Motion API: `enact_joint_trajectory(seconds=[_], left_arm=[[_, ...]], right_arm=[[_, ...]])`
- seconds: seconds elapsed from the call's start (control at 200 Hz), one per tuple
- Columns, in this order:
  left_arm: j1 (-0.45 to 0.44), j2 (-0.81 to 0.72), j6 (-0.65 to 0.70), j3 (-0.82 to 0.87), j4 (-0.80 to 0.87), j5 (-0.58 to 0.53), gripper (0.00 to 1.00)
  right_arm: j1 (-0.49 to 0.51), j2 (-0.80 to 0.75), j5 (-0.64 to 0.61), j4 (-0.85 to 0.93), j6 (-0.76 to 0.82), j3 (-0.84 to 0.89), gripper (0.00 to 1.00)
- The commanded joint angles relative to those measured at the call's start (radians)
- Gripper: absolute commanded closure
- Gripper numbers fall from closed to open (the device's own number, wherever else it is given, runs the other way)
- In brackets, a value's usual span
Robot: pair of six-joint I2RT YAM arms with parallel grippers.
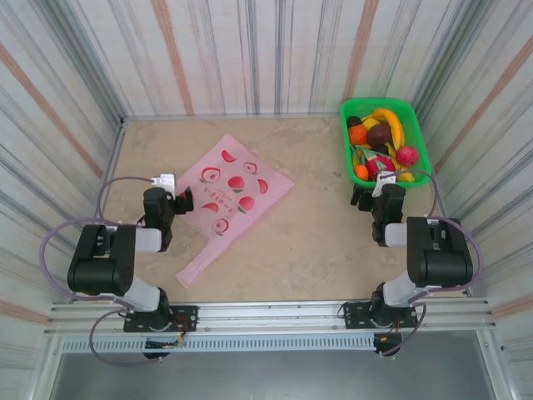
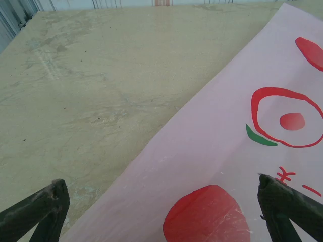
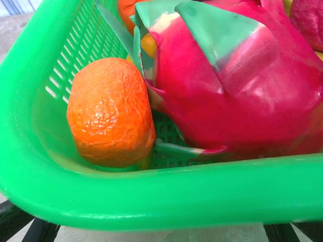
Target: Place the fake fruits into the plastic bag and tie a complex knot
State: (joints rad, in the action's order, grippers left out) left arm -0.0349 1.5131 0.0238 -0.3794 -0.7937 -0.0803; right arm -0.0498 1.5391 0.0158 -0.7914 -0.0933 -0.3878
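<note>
I am watching the left gripper (image 1: 185, 200) hovering low over the table (image 1: 316, 242) with its fingers (image 2: 40, 212) spread wide apart and gripping nothing. The plastic bag (image 1: 235, 190) is lying flat and empty on the table. Its left edge is running diagonally through the gap between those fingers. The right finger is hanging over the pink film and a red peach print, and the left finger is hanging over bare tabletop beside the bag. One long pink handle strip (image 1: 198, 262) is trailing loose behind that gripper, toward the arm bases.

On the other side, I am looking at the right gripper (image 1: 364, 197), which is sitting just short of the green basket (image 1: 419, 137). Its fingers (image 3: 20, 224) are also wide apart, and I am seeing only their dark tips at the bottom corners of the wrist view. The basket's near rim is crossing directly ahead of them.

The fake fruits (image 1: 381, 142) are all sitting in the basket, just beyond the right fingertips. An orange (image 3: 111, 111) is resting nearest the left finger, against the basket wall. A red dragon fruit with green flaps (image 3: 242, 91) is lying beside it, ahead of the right finger. The two are touching.
</note>
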Motion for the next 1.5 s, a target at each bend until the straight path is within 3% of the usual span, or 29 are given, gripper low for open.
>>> enact_joint_trajectory(seconds=[0.0, 0.992, 1.177, 1.302, 1.383, 1.493], left_arm=[[-0.002, -0.005, 0.018, -0.016, -0.021, -0.019, 0.01], [0.009, -0.007, 0.014, -0.018, -0.017, 0.007, 0.01], [0.007, -0.057, 0.036, 0.002, -0.025, 0.049, 0.01], [-0.052, -0.231, 0.066, -0.067, 0.256, 0.017, 0.01], [-0.098, -0.298, 0.08, -0.107, 0.335, -0.013, 0.01], [-0.115, -0.353, 0.02, -0.238, 0.547, -0.017, 0.01]], right_arm=[[0.008, 0.009, -0.011, -0.035, 0.006, -0.011, 0.01], [0.001, 0.007, 0.002, -0.038, 0.003, -0.009, 0.01], [0.011, -0.053, -0.049, -0.043, -0.005, 0.016, 0.01], [0.009, -0.192, -0.066, 0.114, 0.003, 0.005, 0.01], [0.007, -0.296, -0.075, 0.241, 0.003, -0.013, 0.01], [-0.004, -0.439, -0.077, 0.478, -0.047, -0.07, 0.01]])
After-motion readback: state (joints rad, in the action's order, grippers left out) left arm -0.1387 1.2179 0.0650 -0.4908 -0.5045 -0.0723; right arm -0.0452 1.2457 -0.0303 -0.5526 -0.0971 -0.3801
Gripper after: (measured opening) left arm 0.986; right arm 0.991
